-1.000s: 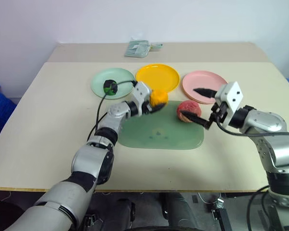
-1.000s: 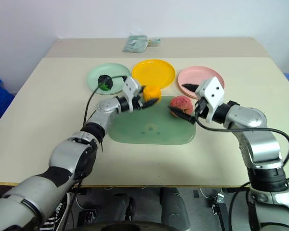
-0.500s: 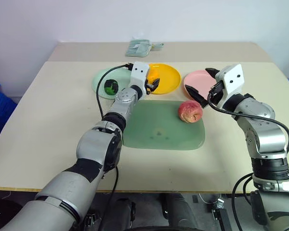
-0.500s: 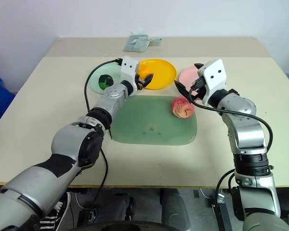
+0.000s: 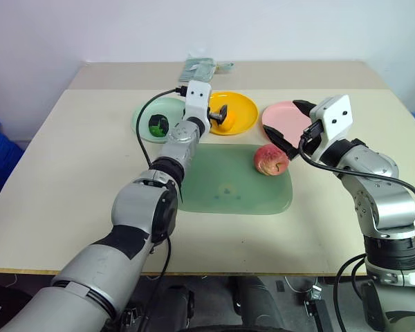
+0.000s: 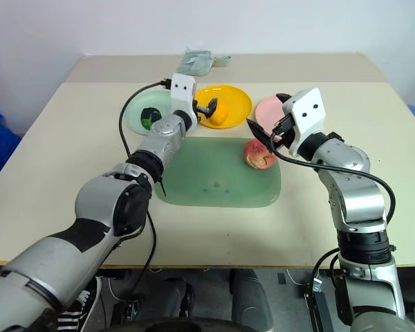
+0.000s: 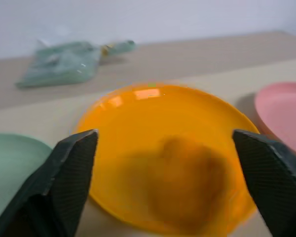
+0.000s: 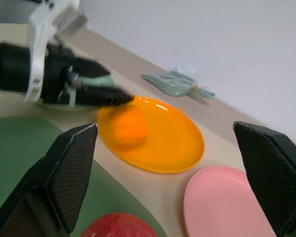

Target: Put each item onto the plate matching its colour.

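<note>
Two of three look done: the dark green-and-black ball (image 5: 157, 124) sits on the mint plate (image 5: 144, 114), and the lumpy orange-yellow fruit (image 5: 226, 119) lies on the yellow plate (image 5: 245, 111), at its seven o'clock edge, between the spread fingers of the left hand (image 7: 167, 163). The pink-red peach (image 5: 271, 160), rounded and blushed, waits on the green board (image 5: 228, 190), seven o'clock from the empty pink plate (image 5: 280, 114); the right hand (image 8: 163, 187) hovers empty, fingers wide.

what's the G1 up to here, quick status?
It is sorting toy foods onto plates by colour. The left gripper is open over the yellow plate, with the orange-yellow fruit on that plate between its fingers. The green-and-black ball sits on the mint green plate. The pink-red peach lies on the green board, not yet on the pink plate; the open right gripper hovers beside it.
</note>
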You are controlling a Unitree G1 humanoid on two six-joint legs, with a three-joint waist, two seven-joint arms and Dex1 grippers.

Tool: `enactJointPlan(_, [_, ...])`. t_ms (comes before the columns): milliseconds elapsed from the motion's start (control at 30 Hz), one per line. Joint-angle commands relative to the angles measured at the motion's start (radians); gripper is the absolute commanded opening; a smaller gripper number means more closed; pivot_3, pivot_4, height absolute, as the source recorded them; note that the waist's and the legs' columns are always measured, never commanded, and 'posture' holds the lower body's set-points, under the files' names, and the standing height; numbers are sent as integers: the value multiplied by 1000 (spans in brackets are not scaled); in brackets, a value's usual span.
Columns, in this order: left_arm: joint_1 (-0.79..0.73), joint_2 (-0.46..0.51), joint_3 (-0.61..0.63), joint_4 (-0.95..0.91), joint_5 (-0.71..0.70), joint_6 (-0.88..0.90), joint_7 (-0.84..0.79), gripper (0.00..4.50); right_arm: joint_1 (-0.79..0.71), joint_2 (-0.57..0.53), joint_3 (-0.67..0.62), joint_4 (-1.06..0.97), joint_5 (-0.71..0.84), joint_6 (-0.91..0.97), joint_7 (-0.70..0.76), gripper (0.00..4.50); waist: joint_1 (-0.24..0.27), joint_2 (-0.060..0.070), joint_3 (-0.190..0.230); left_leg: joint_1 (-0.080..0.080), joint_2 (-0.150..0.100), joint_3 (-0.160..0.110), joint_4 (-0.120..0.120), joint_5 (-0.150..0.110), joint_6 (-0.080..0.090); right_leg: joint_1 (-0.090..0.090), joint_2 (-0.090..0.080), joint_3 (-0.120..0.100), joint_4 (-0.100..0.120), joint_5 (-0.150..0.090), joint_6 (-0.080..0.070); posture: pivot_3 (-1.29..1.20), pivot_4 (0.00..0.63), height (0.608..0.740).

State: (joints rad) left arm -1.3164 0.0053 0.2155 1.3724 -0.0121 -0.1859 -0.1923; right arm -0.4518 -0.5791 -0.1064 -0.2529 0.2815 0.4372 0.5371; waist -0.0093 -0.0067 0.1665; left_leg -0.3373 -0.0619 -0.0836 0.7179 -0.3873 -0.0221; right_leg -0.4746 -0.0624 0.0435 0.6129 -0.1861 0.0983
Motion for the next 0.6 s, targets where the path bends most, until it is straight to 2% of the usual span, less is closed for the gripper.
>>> enactJointPlan(33, [-29, 17, 27, -25, -18, -27, -41, 4480, -10, 0, -24, -38, 16, -13, 3, 4500, 0, 0, 0, 0, 0, 0, 0, 0, 0, 0, 0, 0, 0, 0, 0, 0, 150, 740])
enactJointPlan(100, [-26, 30, 34, -33, -23, -45, -78, 4480, -14, 2, -24, -31, 18, -17, 4, 4500, 0, 0, 0, 0, 0, 0, 0, 0, 0, 0, 0, 0, 0, 0, 0, 0, 150, 740])
enactJointPlan(233, [-2, 62, 76, -74, -112, -62, -412, 4480, -19, 0, -16, -1, 15, -31, 15, 4500, -2, 0, 0, 0, 0, 0, 0, 0, 0, 0, 0, 0, 0, 0, 0, 0, 150, 740])
enactJointPlan(300, [34, 89, 55, -110, -134, -49, -641, 4480, -16, -5, -8, 16, 17, -29, 35, 4500, -4, 0, 0, 0, 0, 0, 0, 0, 0, 0, 0, 0, 0, 0, 0, 0, 150, 740])
enactJointPlan(400, [107, 160, 25, -189, -161, -10, -886, 4480, -17, -4, -8, 26, 80, 32, 91, 4500, -10, 1, 0, 0, 0, 1, 0, 0, 0, 0, 0, 0, 0, 0, 0, 0, 150, 740])
enactJointPlan(467, [161, 202, 4, -265, -177, 17, -998, 4480, -21, -11, -1, 28, 118, 79, 132, 4500, -13, 1, 0, 1, 1, 1, 0, 0, 0, 0, 1, 0, 0, 0, 0, 0, 150, 740])
enactJointPlan(600, [327, 301, -53, -531, -234, 149, -1206, 4480, -28, -25, 34, 49, 119, 155, 160, 4500, -10, 1, 0, 0, 4, 0, 0, 0, 0, 0, 2, 0, 1, 0, -1, 0, 150, 740])
